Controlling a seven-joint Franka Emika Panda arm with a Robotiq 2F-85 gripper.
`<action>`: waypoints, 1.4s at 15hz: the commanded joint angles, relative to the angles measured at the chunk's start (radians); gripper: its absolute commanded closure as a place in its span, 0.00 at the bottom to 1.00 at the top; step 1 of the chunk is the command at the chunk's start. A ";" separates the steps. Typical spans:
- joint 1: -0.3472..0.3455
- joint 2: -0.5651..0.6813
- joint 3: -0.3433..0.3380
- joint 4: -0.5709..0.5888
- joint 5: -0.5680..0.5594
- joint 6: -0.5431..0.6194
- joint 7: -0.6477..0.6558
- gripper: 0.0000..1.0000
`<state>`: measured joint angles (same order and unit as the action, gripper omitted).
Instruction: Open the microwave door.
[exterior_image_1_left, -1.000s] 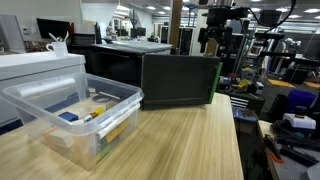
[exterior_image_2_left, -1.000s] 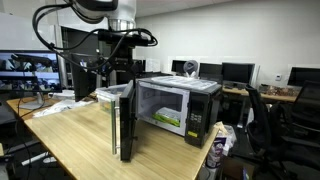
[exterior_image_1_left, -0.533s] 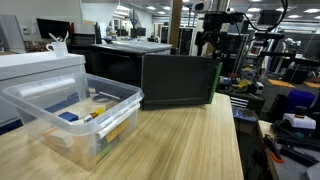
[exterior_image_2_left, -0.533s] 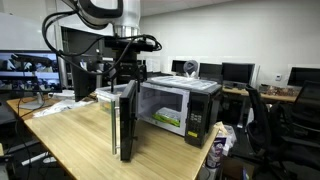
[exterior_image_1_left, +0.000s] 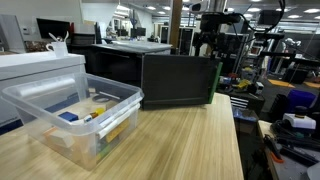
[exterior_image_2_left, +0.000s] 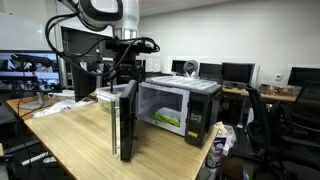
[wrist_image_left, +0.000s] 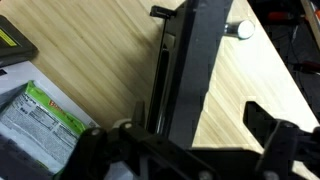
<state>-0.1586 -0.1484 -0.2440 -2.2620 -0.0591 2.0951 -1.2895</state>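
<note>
One microwave door (exterior_image_2_left: 124, 122) stands open beneath pincer (exterior_image_2_left: 125, 78).

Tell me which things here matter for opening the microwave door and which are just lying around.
Part of the job:
- the microwave
- the microwave door, already swung out
- the claw, above the door's top edge

Just lying about:
- the clear plastic bin, with odds and ends inside
- the white appliance beside the bin

Clear bin (exterior_image_1_left: 48, 128) beside white appliance (exterior_image_1_left: 35, 66), wooden table (exterior_image_1_left: 190, 145).
</note>
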 joint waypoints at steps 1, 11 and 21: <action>0.015 -0.030 0.012 -0.029 0.028 -0.003 -0.029 0.00; 0.035 -0.070 0.032 -0.071 0.036 -0.041 -0.031 0.00; 0.068 -0.120 0.034 -0.112 0.046 -0.072 -0.042 0.00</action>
<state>-0.0953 -0.2273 -0.2102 -2.3420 -0.0348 2.0352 -1.2938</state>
